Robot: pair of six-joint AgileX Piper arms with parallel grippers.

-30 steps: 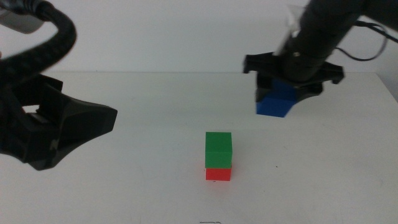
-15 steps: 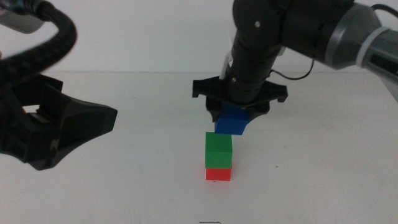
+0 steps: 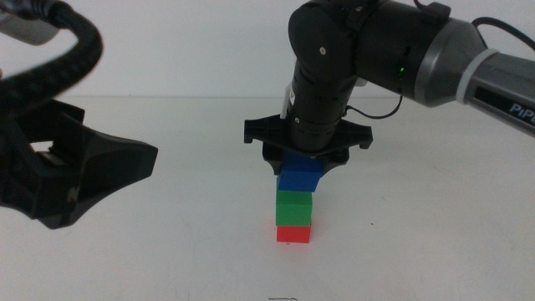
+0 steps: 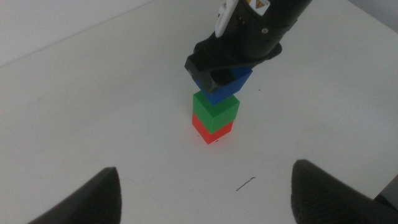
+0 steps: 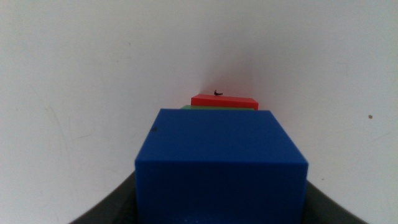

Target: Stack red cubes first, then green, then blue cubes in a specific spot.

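While the left gripper point(image 3: 100, 171) waited off at the left of the table, its jaws spread wide with nothing between them, the work was going on at the centre. On the white tabletop point(image 3: 167, 251) the red cube point(image 3: 293, 234) sat lowest, with the green cube point(image 3: 294, 207) squarely on top of it, so two of the three layers were already built. Directly over them the right gripper point(image 3: 303, 163) came down from above with its jaws clamped on the blue cube point(image 3: 300, 176). That cube looked to be touching or just above the green one's top face, though none of the views showed plainly whether it rested there. It also seemed turned slightly off the green cube's edges. What remained, by my reading, was to seat the blue cube, let go and lift clear.
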